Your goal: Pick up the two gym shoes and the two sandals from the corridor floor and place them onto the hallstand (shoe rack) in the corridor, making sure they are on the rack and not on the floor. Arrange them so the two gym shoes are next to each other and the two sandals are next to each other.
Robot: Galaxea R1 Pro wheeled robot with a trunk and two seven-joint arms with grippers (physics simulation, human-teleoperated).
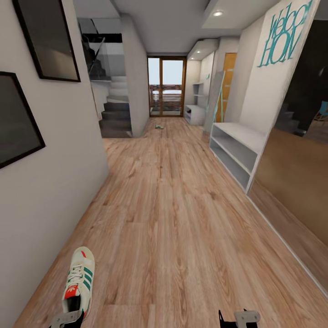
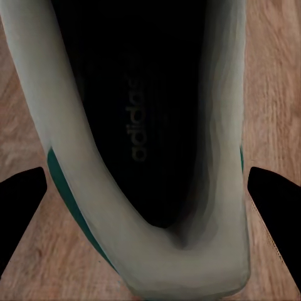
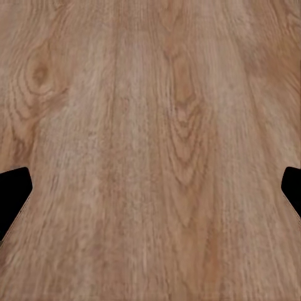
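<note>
Wood-plank floor (image 1: 182, 218) runs the length of a narrow corridor toward a glazed door at 12 o'clock. Rack (image 1: 237, 152), pale grey with two open shelves, stands against the wall at 2 o'clock, well apart from the robot; both shelves appear bare. One small greenish item lies on the floor far off near the door, too small to identify.

Shoe (image 1: 79, 282): one cream sneaker with green stripes is held in the left gripper at 7 o'clock, close to the wall, toe pointing up the corridor. The second shoe and the sandals cannot be located from this position.

Left gripper (image 2: 149, 185): jaws closed on the shoe, one dark fingertip on either side of the shoe's heel, against it, the shoe clamped. The wrist camera looks straight down into the shoe's dark opening, printed insole visible.

Right gripper (image 3: 150, 188): jaws spread, nothing between them but bare floor.

Handling assessment: the shoe is judged light, with a soft collar that will give under pressure and a stiffer heel counter and sole. Best hold is across the heel, low enough to bear on the counter, or one finger inside the opening and one outside the wall. A grip on the collar alone risks the shoe tilting toe-down on lift.
</note>
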